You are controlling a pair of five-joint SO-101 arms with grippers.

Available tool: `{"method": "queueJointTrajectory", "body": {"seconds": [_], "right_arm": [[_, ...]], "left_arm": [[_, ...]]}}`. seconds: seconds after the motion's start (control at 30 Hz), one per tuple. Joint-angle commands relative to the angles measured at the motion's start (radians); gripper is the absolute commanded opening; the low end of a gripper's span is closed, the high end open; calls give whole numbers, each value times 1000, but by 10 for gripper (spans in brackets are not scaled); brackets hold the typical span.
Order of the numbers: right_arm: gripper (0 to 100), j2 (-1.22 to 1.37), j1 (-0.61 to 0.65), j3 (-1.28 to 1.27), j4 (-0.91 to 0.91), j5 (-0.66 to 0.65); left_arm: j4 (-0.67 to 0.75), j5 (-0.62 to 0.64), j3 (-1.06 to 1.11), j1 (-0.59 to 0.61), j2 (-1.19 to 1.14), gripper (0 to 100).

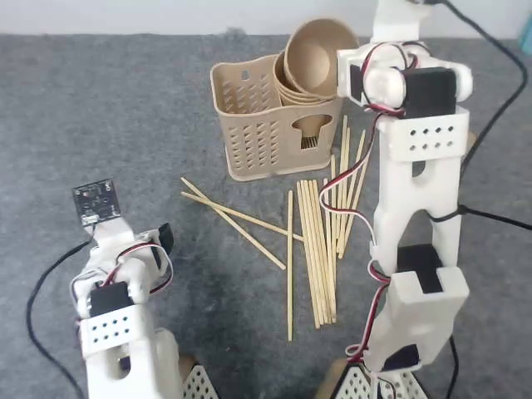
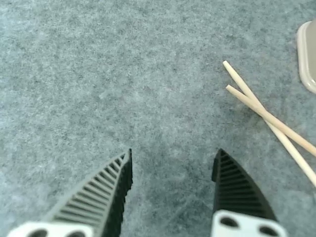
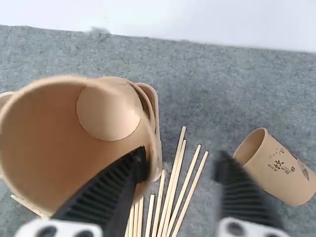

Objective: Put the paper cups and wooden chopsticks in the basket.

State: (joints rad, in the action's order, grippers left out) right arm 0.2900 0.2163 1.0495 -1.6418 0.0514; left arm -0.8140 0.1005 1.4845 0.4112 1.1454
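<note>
The tan slotted basket [image 1: 249, 125] stands at the back of the mat with a stack of paper cups [image 1: 314, 58] leaning in its right end. In the right wrist view my right gripper [image 3: 180, 160] is open over the top cup [image 3: 74, 143]: one finger [image 3: 118, 185] is at the cup's rim, the other outside it. Another paper cup [image 3: 276, 165] lies on its side to the right. Several wooden chopsticks [image 1: 320, 249] lie on the mat in front of the basket, two of them crossed [image 1: 237, 218]. My left gripper [image 2: 173, 153] hangs open over bare mat, left of the crossed chopsticks' ends [image 2: 242, 86].
Grey carpet mat [image 1: 108, 108] covers the table, with free room on its left half. The right arm [image 1: 416, 166] stretches over the right side, above some chopsticks. A corner of the basket [image 2: 308, 54] shows in the left wrist view.
</note>
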Motion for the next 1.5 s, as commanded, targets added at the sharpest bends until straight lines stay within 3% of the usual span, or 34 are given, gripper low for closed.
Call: {"method": "queueJointTrajectory", "body": {"seconds": [0.0, 0.27, 0.5, 0.67, 0.83, 1.13, 1.33, 1.47], "right_arm": [[344, -148, -36, 28, 1, -9], [333, -344, -77, 20, -119, -11], [0, -331, -185, 18, -140, -20], [82, -160, -251, 18, -122, -38], [8, 96, -283, 21, 5, -44], [9, 450, -283, 26, 320, -44], [9, 575, -306, 26, 397, -49], [9, 621, -363, 26, 397, -141]], "left_arm": [[26, -12, -2, 0, 18, 254], [26, -12, -2, 3, 18, 254], [25, -12, -2, 5, 18, 254], [23, -12, -2, 5, 18, 254], [23, -12, -2, 5, 18, 254], [25, -12, -2, 0, 18, 254], [26, -12, -2, -2, 18, 254], [26, -12, -2, -2, 18, 254]]}}
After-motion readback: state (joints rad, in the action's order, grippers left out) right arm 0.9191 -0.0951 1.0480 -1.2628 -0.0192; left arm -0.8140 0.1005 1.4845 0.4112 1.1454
